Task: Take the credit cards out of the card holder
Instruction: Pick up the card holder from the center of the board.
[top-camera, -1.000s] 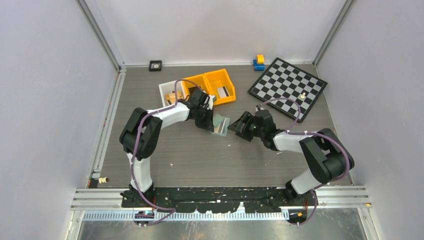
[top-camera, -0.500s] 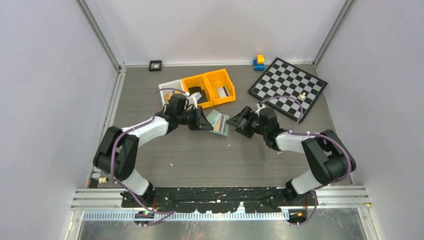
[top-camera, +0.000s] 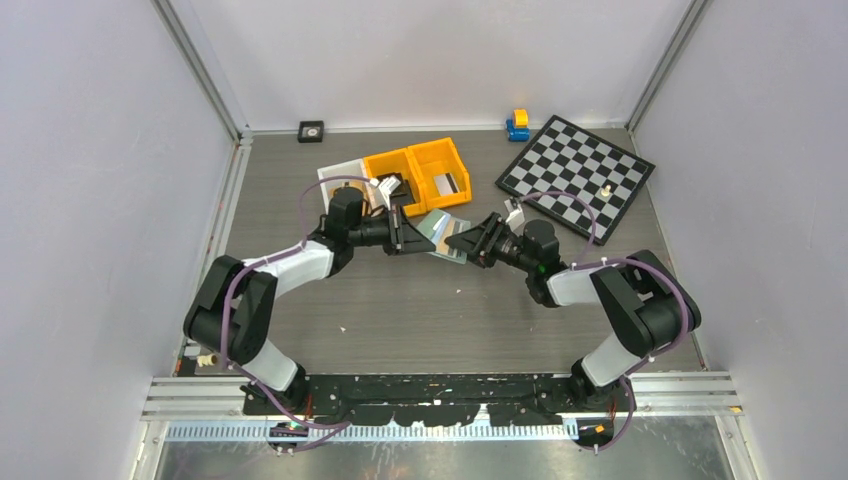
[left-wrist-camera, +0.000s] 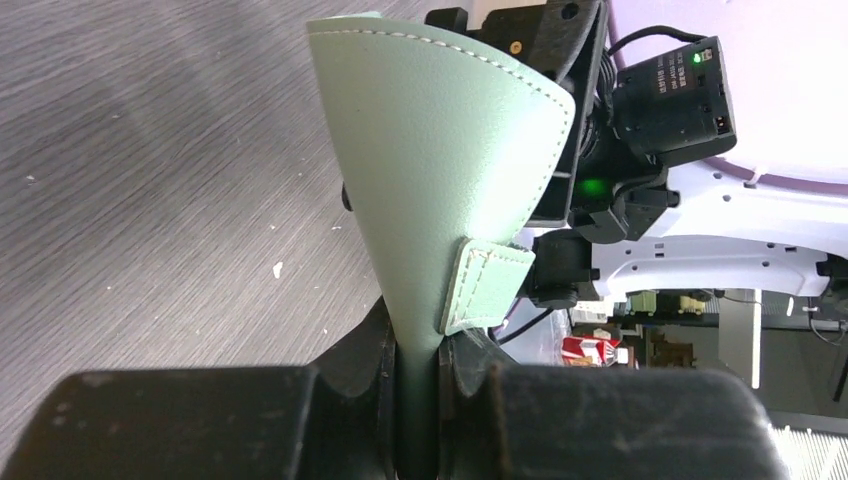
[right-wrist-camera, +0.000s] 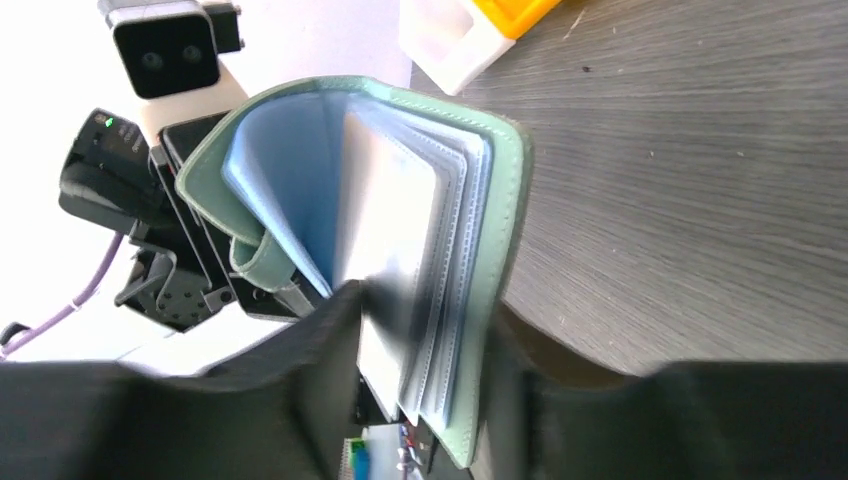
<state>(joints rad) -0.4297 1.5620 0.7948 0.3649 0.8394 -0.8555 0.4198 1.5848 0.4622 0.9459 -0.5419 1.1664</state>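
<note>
- Top view: the card holder (top-camera: 441, 232) hangs open between the two arms and looks lifted off the table (top-camera: 400, 320). The orange bins (top-camera: 420, 178) are at its 11 o'clock and the checkerboard (top-camera: 577, 172) at its 2 o'clock.
- The left arm is folded at its elbow at 8 o'clock, and the left gripper (top-camera: 405, 236) points towards 3 o'clock. The right arm is folded at its elbow at 4 o'clock, and the right gripper (top-camera: 468, 240) points towards 9 o'clock. The two meet almost nose to nose.
- Left wrist view: our left fingers are pinched tight on the bottom edge of the sage-green cover at 6 o'clock. The cover fans up to 12 o'clock, and its strap tab (left-wrist-camera: 487, 285) hangs at 3 o'clock.
- We judge this bite thin. A hard tug from the other side could slide the soft cover out and drop the holder.
- Right wrist view: our right fingers close on the clear blue sleeves (right-wrist-camera: 300, 190) and the far cover together, entering from 6 o'clock.
- The middle leaf is blurred, so we cannot tell card from sleeve.
- The danger is that this grip takes the whole pack rather than a single card. Pulling would then strain the stitching or drag the holder. The wrists are also close enough to knock each other.
</note>
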